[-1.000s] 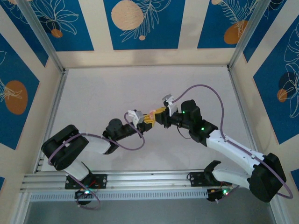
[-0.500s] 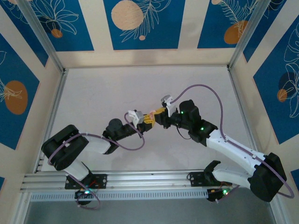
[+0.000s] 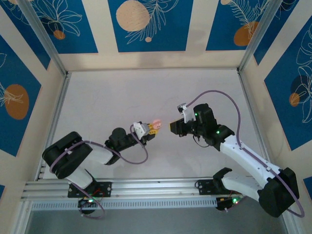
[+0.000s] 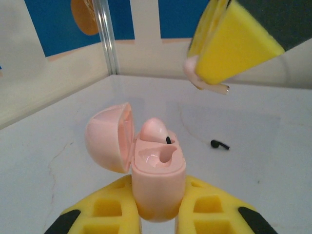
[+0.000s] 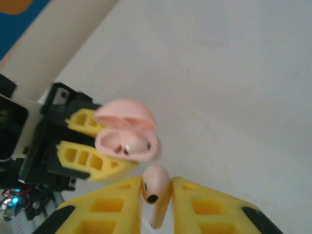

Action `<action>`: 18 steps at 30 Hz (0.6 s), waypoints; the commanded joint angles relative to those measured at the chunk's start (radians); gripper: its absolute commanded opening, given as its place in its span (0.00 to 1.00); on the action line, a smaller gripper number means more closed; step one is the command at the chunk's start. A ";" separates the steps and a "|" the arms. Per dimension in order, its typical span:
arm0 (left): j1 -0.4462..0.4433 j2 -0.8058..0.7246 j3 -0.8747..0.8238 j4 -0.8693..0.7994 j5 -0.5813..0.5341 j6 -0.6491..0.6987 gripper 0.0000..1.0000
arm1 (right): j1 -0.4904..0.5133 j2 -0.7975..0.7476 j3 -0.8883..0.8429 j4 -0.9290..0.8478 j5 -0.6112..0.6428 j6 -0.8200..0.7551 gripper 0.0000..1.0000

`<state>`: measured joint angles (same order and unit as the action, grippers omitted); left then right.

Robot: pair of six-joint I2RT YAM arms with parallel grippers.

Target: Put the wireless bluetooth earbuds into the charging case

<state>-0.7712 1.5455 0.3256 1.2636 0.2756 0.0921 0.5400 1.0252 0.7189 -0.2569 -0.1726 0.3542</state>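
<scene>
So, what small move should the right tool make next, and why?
Probably ease the right tool toward the case and line its earbud up over the free slot. The left tool holds the case with its lid open, a seated earbud fills the other side, and the tools are apart.

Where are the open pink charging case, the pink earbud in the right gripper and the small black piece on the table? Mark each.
Charging case (image 4: 157,190): left wrist view, front of its body.
Pink earbud (image 5: 157,179): right wrist view, its rounded head.
Black piece (image 4: 220,144): left wrist view, its middle.
</scene>
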 commanded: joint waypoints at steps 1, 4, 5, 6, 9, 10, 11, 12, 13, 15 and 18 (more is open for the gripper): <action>0.011 -0.063 -0.018 -0.069 -0.031 0.078 0.14 | -0.013 0.044 0.020 -0.191 -0.024 0.105 0.20; 0.012 -0.099 -0.026 -0.114 -0.041 0.092 0.13 | -0.023 0.101 0.024 -0.256 -0.018 0.162 0.20; 0.012 -0.108 -0.028 -0.126 -0.042 0.095 0.14 | -0.024 0.128 0.028 -0.280 -0.011 0.184 0.20; 0.012 -0.119 -0.028 -0.142 -0.042 0.098 0.13 | -0.026 0.160 0.035 -0.303 -0.011 0.198 0.20; 0.012 -0.141 -0.028 -0.169 -0.044 0.101 0.14 | -0.022 0.236 0.057 -0.355 0.012 0.239 0.20; 0.012 -0.145 -0.028 -0.173 -0.044 0.101 0.13 | -0.018 0.258 0.064 -0.374 0.023 0.248 0.21; 0.011 -0.149 -0.028 -0.178 -0.044 0.101 0.13 | -0.014 0.284 0.073 -0.394 0.039 0.258 0.20; 0.012 -0.153 -0.027 -0.182 -0.044 0.102 0.13 | -0.008 0.303 0.078 -0.409 0.053 0.263 0.21; 0.012 -0.155 -0.026 -0.186 -0.044 0.102 0.13 | -0.004 0.325 0.086 -0.420 0.063 0.267 0.21; 0.012 -0.157 -0.023 -0.192 -0.044 0.105 0.14 | 0.008 0.371 0.103 -0.445 0.078 0.275 0.21; 0.012 -0.161 -0.020 -0.201 -0.045 0.106 0.14 | 0.027 0.444 0.134 -0.485 0.096 0.278 0.21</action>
<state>-0.7696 1.4078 0.3054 1.0760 0.2352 0.1722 0.5491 1.4231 0.8097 -0.6533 -0.1055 0.6003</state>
